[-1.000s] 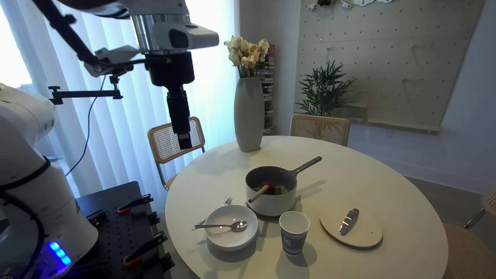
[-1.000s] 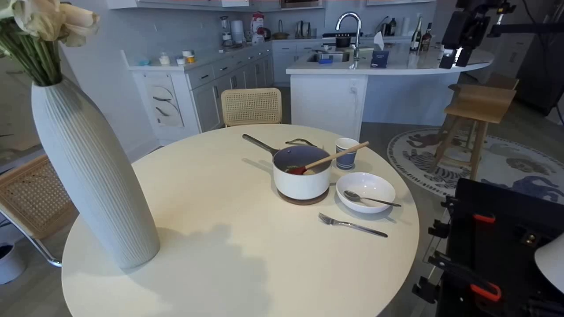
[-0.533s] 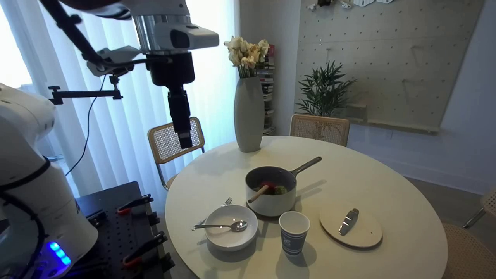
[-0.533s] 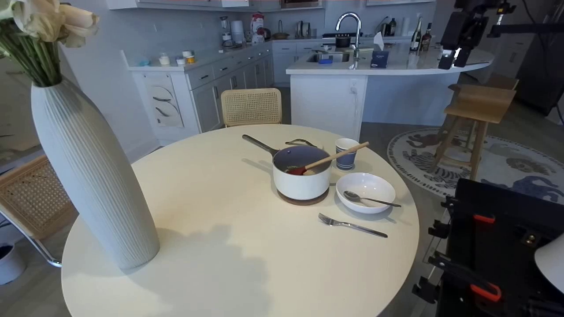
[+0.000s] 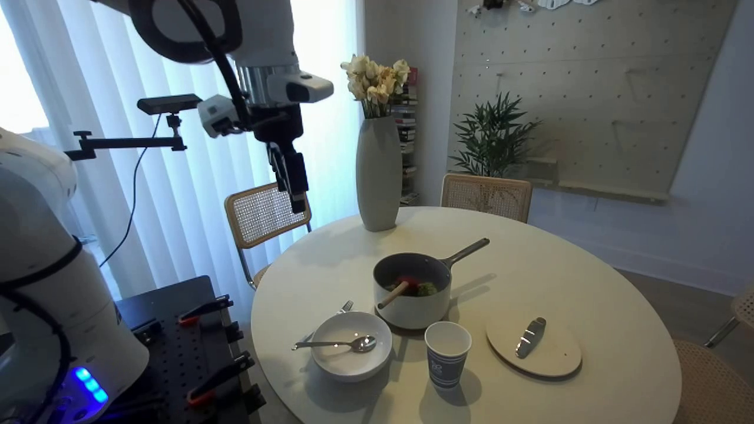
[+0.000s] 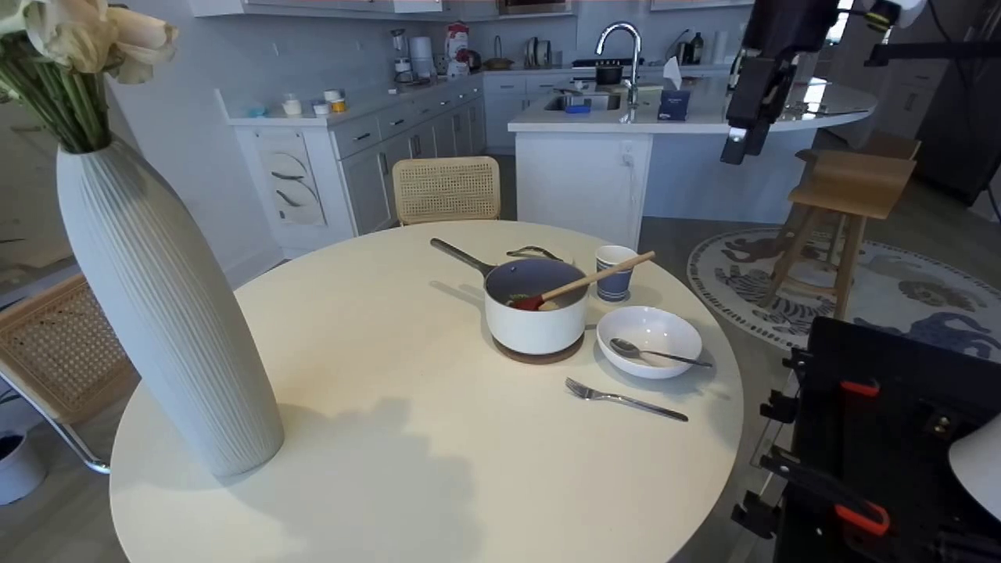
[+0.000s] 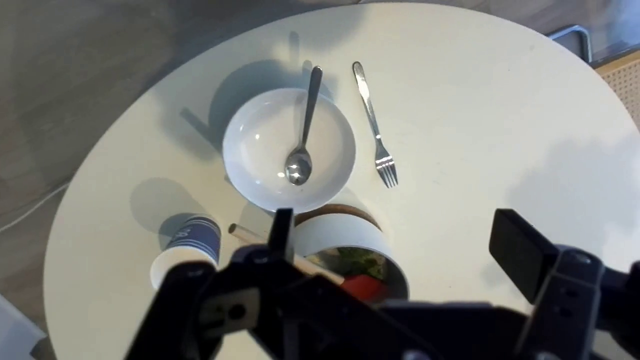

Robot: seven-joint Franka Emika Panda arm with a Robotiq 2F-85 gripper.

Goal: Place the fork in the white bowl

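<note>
Pick risk: the fork [image 7: 373, 120] lies flat on the desk [image 6: 352, 375], just beside the white bowl [image 7: 260, 145] and not touching it, tines toward the pot [image 6: 536, 332]. So slim a handle offers little to grip. If the fingers [image 7: 520, 255] stop too high, they would likely close on nothing; too low, and they press into the desk.

Clearance risk: with the gripper [image 7: 399, 241] spread this wide, the finger on the bowl's side could land on the rim and shove or tip the bowl. Approaching over the tines, it might also catch the pot or the wooden handle [image 6: 602, 276] jutting from it.

Placement risk: a metal spoon [image 7: 307, 117] lies in the bowl, its handle over the rim. Laid across that spoon, the fork could rock, slide or tip out. Held far from its middle, it may swivel in the grip.

Pose: from where I stand, the arm [image 5: 265, 32] holds the gripper high above the level of the desk, pointing down with a slight lean, well apart from the fork. The wrist view shows the fingers far apart, nothing held between them. The fork runs roughly crosswise to the line between the fingertips, so I judge little turning is needed; the pick calls for lining up over the handle and a long descent.
</note>
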